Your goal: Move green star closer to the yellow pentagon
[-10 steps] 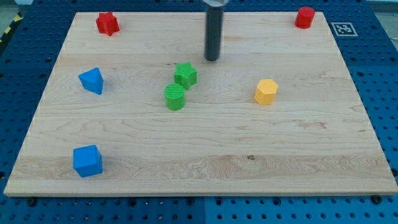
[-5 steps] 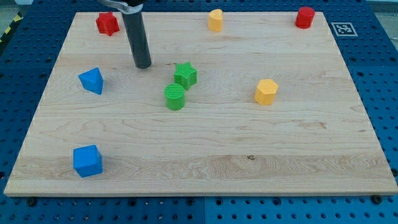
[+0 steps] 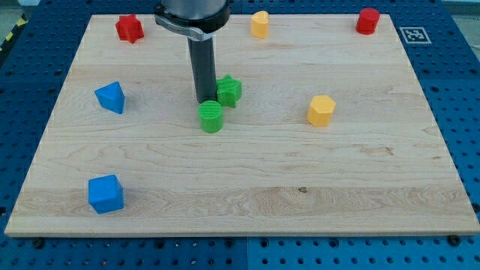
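The green star (image 3: 229, 91) lies near the middle of the wooden board (image 3: 247, 187). My tip (image 3: 204, 100) is right at the star's left side, touching or nearly touching it, and just behind the green cylinder (image 3: 211, 117). A yellow block that looks like the pentagon (image 3: 321, 110) lies to the right of the star, well apart from it. A second yellow block (image 3: 259, 24), its shape unclear, sits at the view's top edge.
A red star (image 3: 129, 28) is at the top left and a red block (image 3: 367, 20) at the top right. A blue triangular block (image 3: 111, 97) is at the left and a blue cube (image 3: 105, 194) at the bottom left.
My tip has swung from the view's top middle to the left, then back right and down to the green star's left side. The star has shifted slightly right.
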You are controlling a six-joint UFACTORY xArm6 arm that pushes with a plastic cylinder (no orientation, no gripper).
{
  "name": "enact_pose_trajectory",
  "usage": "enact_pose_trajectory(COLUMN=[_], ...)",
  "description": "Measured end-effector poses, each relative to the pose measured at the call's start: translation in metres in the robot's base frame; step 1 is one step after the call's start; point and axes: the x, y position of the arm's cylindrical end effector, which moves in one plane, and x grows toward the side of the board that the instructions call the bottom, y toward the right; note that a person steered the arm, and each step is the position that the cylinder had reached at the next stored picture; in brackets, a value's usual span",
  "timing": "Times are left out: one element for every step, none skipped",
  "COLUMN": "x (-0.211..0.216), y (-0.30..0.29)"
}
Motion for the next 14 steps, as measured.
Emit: enact_pose_trajectory(x=[0.000, 0.000, -0.011, -0.024, -0.025, -0.048, -0.067, -0.065, -0.064, -0.046, -0.046, -0.046, -0.043, -0.043], y=[0.020, 0.027, 0.053, 0.085, 0.107, 0.090, 0.091, 0.117, 0.118, 0.114, 0.114, 0.114, 0.127, 0.129])
